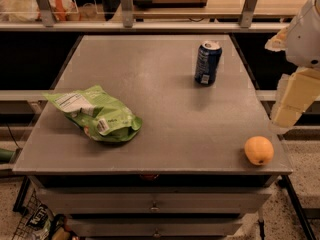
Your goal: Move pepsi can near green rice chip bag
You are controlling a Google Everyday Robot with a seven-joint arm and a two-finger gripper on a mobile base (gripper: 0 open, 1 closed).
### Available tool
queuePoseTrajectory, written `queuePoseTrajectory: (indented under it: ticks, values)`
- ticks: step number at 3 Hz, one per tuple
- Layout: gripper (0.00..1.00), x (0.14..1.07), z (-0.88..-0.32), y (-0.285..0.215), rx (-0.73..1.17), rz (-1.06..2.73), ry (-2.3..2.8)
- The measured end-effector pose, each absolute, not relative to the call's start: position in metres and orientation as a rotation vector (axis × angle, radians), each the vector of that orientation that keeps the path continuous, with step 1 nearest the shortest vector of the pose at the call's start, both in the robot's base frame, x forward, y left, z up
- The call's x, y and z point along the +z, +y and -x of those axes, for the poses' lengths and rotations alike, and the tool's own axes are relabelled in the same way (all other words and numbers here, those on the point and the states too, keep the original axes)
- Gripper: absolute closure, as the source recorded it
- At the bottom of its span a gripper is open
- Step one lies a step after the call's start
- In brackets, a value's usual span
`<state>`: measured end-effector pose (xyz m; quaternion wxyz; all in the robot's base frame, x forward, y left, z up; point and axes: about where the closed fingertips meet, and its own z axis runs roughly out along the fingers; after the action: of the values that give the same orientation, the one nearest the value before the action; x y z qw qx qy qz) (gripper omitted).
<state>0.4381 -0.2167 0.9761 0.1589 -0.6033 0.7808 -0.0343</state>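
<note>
The pepsi can [207,62], dark blue with a silver top, stands upright at the back right of the grey table [165,109]. The green rice chip bag [97,114], light green and wrinkled with a white nutrition panel, lies at the front left of the table. The can and the bag are far apart. My gripper [289,106], with cream-coloured parts under a white arm, hangs at the right edge of the view, beyond the table's right side. It is to the right of the can and lower in the frame, touching nothing.
A round orange fruit [259,150] lies at the table's front right corner, just below the gripper. A railing and shelves run behind the table. Drawers sit under the tabletop. A wire basket stands on the floor at the lower left.
</note>
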Motion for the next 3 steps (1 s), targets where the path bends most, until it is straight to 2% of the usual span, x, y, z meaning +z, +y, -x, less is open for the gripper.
queuePoseTrajectory:
  ticks: [2, 3]
  values:
    - [0.00, 0.978, -0.444, -0.219, -0.125, 1.662, 2.243]
    - [0.00, 0.977, -0.466, -0.216, -0.137, 1.530, 2.248]
